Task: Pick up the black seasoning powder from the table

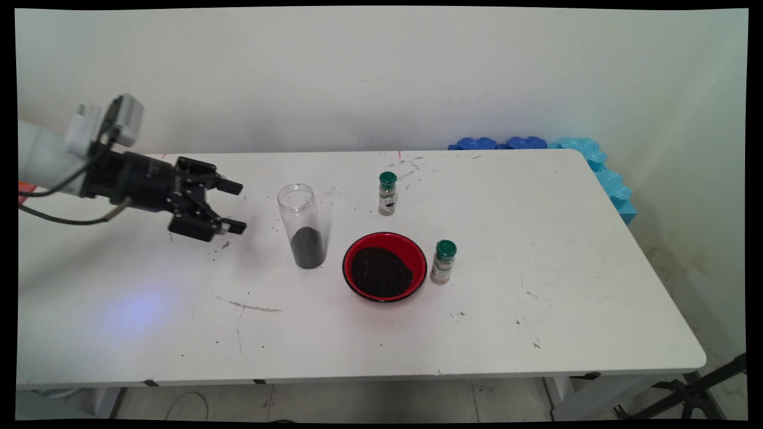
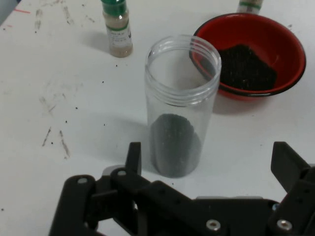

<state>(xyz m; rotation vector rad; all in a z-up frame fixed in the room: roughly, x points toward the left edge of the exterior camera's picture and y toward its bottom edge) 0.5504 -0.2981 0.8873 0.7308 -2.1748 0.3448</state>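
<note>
Gripper (image 1: 238, 207) first: I am seeing it hanging just above the white table (image 1: 596, 268), out to the left of the clear jar (image 1: 303, 226), with its two black fingers (image 2: 133, 157) standing wide apart and gripping nothing. It is pointing toward the jar and not touching it; in the hand view the jar (image 2: 181, 103) is sitting in line with the gap between the fingers, a little beyond their tips.

I am taking the jar as my landmark. It is standing upright, open at the top, with dark granules filling its bottom part. To the right of the jar and a little nearer the table's front, a red bowl (image 1: 384, 266) is holding a heap of the same dark stuff. Farther back than the jar and to its right, a small green-capped spice bottle (image 1: 387, 193) is standing upright. A second green-capped bottle (image 1: 443, 262) is standing just beside the bowl, on the side away from the jar. Blue foam pieces (image 1: 596, 164) are lining the table's far right corner.
</note>
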